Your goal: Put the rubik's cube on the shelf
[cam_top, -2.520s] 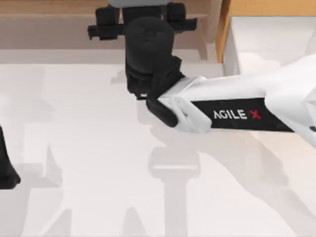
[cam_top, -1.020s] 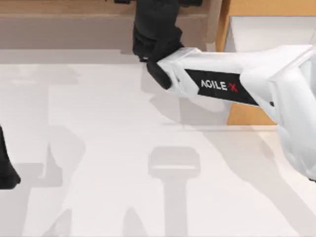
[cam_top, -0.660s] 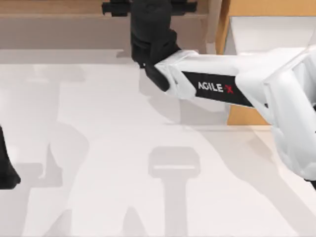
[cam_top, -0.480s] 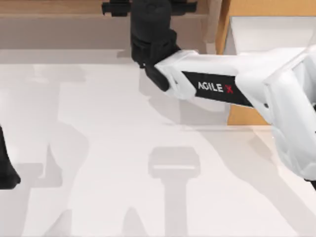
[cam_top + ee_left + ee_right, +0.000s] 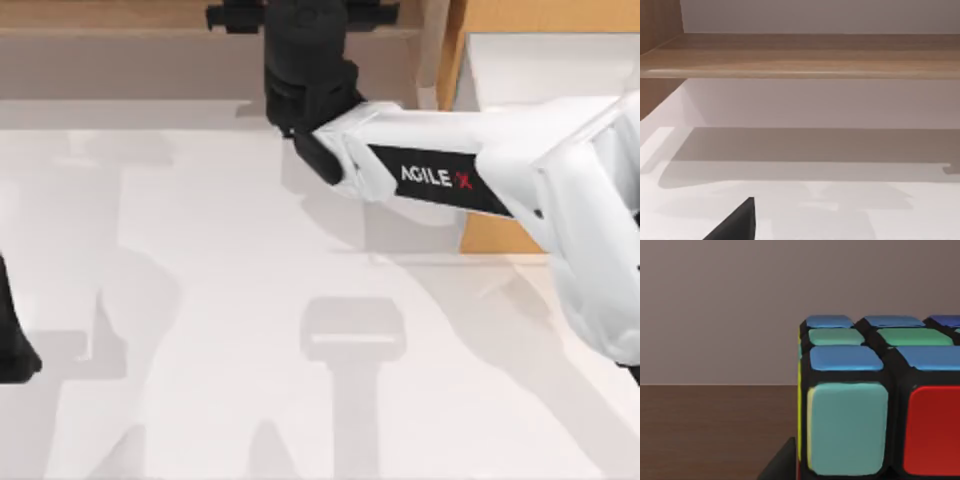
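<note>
From above, the right arm reaches from the table's right side to its far edge, its hand [image 5: 300, 15] over the shelf [image 5: 120, 45] beside the pale post [image 5: 433, 50]. The left hand [image 5: 12, 350] sits parked at the table's left edge; whether it is open I cannot tell.

The left wrist view looks across the table [image 5: 840, 210] at the shelf board.

In the right wrist view the rubik's cube [image 5: 880, 405] sits close over the brown shelf surface, apparently gripped by the right hand. Best to lower it flat, release gently, then draw straight back.
</note>
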`<state>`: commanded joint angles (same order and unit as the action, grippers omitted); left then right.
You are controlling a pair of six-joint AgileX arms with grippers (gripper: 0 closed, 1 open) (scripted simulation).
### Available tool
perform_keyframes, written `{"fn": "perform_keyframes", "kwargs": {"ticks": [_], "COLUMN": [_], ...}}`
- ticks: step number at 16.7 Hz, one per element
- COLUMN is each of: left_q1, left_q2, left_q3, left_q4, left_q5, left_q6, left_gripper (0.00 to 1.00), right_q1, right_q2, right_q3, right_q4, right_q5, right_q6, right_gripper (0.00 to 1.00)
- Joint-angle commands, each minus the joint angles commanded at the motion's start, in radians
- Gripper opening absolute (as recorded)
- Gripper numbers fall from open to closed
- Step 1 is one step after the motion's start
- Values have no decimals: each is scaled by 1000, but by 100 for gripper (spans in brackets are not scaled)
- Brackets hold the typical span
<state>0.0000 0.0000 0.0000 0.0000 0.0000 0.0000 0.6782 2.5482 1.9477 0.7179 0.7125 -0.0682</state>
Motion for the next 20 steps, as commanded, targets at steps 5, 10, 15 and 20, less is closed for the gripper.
{"fn": "perform_keyframes", "kwargs": {"ticks": [5, 10, 15, 20], "left_q1": [0, 0, 0, 0], "left_q2": [0, 0, 0, 0], "left_q3": [0, 0, 0, 0], "left_q4": [0, 0, 0, 0], "left_q5": [0, 0, 0, 0], "left_q6": [0, 0, 0, 0], "left_gripper": [100, 100, 100, 100], "right_q1": [0, 0, 2, 16], "right_q2": [0, 0, -7, -124], "right_q3": [0, 0, -10, -216], "right_q4": [0, 0, 9, 169], "right_q5": [0, 0, -3, -74], "right_q6": [0, 0, -7, -146], "right_gripper": [100, 100, 100, 100]}}
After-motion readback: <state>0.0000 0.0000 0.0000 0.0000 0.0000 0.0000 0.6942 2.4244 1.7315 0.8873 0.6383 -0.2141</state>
